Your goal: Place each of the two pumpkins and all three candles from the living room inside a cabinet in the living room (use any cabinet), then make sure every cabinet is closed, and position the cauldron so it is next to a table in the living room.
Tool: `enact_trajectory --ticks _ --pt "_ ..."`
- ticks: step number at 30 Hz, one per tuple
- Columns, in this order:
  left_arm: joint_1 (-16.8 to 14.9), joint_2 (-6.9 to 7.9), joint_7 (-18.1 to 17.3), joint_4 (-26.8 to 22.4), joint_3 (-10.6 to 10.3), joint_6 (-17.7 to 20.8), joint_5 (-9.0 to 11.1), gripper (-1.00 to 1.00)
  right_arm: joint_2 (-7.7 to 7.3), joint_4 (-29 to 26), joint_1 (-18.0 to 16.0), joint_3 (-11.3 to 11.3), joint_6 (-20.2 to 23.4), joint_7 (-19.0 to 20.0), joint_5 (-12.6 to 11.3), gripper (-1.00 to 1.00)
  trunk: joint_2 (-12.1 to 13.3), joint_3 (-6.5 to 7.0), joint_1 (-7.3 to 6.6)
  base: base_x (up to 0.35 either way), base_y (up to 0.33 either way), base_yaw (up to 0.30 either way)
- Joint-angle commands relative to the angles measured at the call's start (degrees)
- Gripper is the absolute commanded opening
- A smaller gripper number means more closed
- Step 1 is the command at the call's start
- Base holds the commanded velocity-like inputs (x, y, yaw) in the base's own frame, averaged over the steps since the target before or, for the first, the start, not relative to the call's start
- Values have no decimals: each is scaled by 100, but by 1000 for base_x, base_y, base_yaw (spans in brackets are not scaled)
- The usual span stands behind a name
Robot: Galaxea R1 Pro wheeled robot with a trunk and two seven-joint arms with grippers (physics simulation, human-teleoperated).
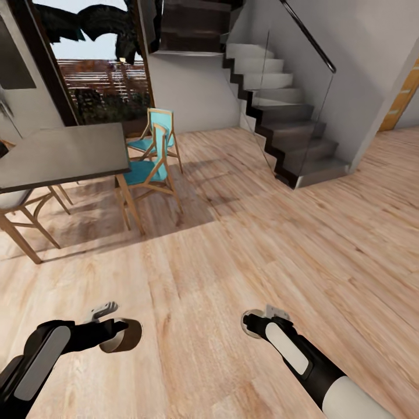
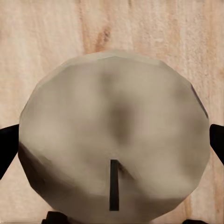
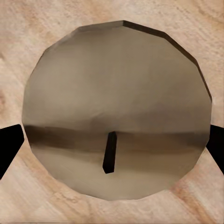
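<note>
Head view shows a wide room with a pale wooden floor (image 1: 244, 233) across most of the frame. A grey staircase (image 1: 279, 116) with a dark handrail climbs at upper right. At upper left a dark-topped dining table (image 1: 58, 154) stands on wooden legs, with two turquoise chairs (image 1: 148, 166) just beside it and a tall window (image 1: 99, 64) behind. No cabinet, pumpkins, cauldron or glass coffee table are visible here; the robot seems to be travelling between places.

Both arms reach forward low in the frame, held out over the floor, probably to carry their loads clear of the body while the base moves. At lower left, the left end effector (image 1: 116, 334) has a stubby candle (image 1: 123, 337) between its fingers. At lower centre-right, the right end effector (image 1: 256, 323) points forward and down.

Left wrist view looks down on the candle's pale round top (image 2: 114, 135) with its dark wick, dark fingers (image 2: 7, 147) pressing both sides. Right wrist view shows a second candle (image 3: 116, 109) gripped the same way.
</note>
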Motion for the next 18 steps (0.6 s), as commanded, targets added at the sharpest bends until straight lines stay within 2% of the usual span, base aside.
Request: enact_trajectory --ticks 1,6,18 --pt "-5 0 53 -4 24 11 73 -100 -8 -14 -4 19 6 -37 -33 -100 39 14 -23 0 0 290" --pt "-5 -4 49 -4 134 11 65 -100 -8 -13 -4 21 6 -40 -34 -100 240 104 -133 0 0 290" --pt "-5 -4 49 -4 154 11 64 -100 -6 -19 -4 28 6 -35 -28 -100 721 319 -397 0 0 290"
